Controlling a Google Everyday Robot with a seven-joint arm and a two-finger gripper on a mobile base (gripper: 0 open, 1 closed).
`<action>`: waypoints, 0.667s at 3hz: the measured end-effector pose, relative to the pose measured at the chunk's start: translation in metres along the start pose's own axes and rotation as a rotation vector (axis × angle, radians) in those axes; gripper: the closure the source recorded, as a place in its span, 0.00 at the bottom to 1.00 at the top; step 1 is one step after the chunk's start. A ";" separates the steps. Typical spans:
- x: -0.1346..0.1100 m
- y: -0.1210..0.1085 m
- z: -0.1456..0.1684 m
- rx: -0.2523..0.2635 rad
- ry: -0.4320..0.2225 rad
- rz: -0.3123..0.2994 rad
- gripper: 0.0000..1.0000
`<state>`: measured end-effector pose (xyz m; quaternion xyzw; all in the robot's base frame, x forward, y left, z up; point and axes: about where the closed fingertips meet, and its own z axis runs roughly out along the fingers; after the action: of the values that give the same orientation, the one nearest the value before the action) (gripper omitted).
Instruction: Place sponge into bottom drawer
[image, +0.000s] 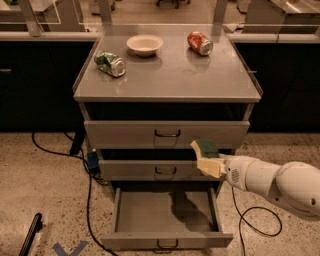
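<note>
The sponge (206, 148), dark green over pale yellow, is held in my gripper (209, 161) in front of the middle drawer (155, 170), at its right end. My gripper is shut on the sponge, its cream fingers (211, 166) just below it, and the white arm comes in from the right. The bottom drawer (167, 239) is pulled open below, and its grey inside shows nothing but my arm's shadow. The sponge hangs above the drawer's right half.
On the cabinet top (170, 80) lie a crushed green can (110, 63), a cream bowl (145, 44) and a red can (200, 43). The top drawer (167, 133) is shut. Black cables (89, 200) run over the floor left and right of the cabinet.
</note>
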<state>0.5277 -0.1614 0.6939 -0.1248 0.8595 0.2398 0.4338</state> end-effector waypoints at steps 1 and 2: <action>0.000 0.000 0.000 0.000 0.000 0.000 1.00; 0.025 -0.005 0.021 0.003 -0.003 0.037 1.00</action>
<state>0.5288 -0.1547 0.6618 -0.1077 0.8613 0.2465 0.4310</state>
